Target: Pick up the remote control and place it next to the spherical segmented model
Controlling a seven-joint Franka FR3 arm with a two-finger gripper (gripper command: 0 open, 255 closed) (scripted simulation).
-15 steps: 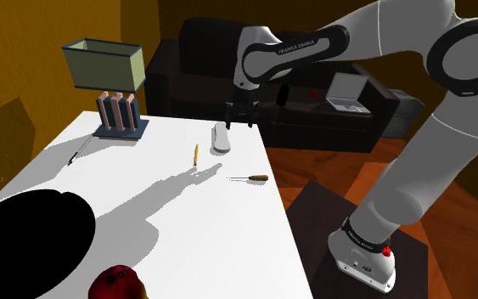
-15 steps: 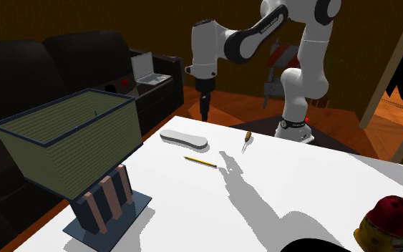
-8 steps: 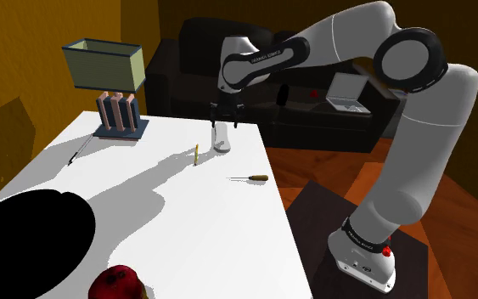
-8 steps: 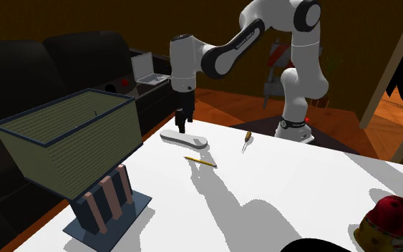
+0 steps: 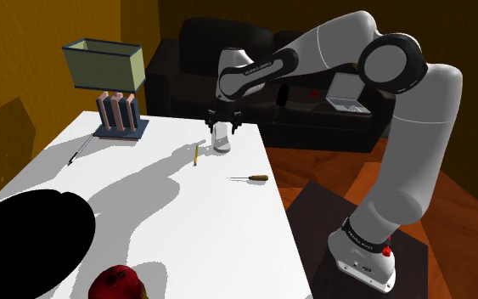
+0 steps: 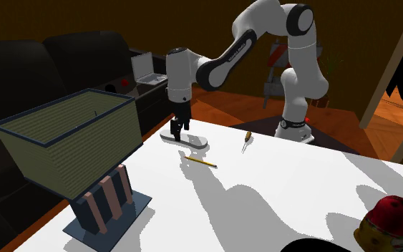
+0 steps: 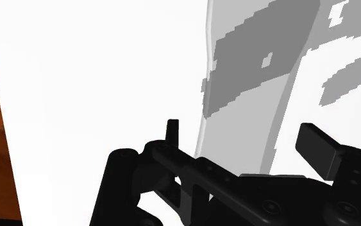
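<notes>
Wrist view: claw, all black, two fingers spread wide, nothing pinched. Between the fingers ran the remote control, a pale grey slab with darker patches on its face, lying flat on the white table. Its long axis passed through the gap and away from the hand, so the fingers stood across its narrow width, one on either side. Whether either finger touched its edge could not be told. The end of the slab nearest the hand was hidden behind the claw's own body.

Second exterior view: the claw pointed straight down over the left part of the remote, and the rest of the slab reached toward that view's right. By judgement, the coming move was to close the fingers on the narrow sides and then lift.

Pencil: yellow, near the remote but apart from it.

Screwdriver: near, on the side toward the arm's stand.

Spherical segmented model: red above and yellowish below, at the table's near end in the shoulder view, well apart from the remote. The picture's lower edge cut it off, and its segments could not be made out.

Black area: a rounded patch on the table near the model, nature not discernible.
</notes>
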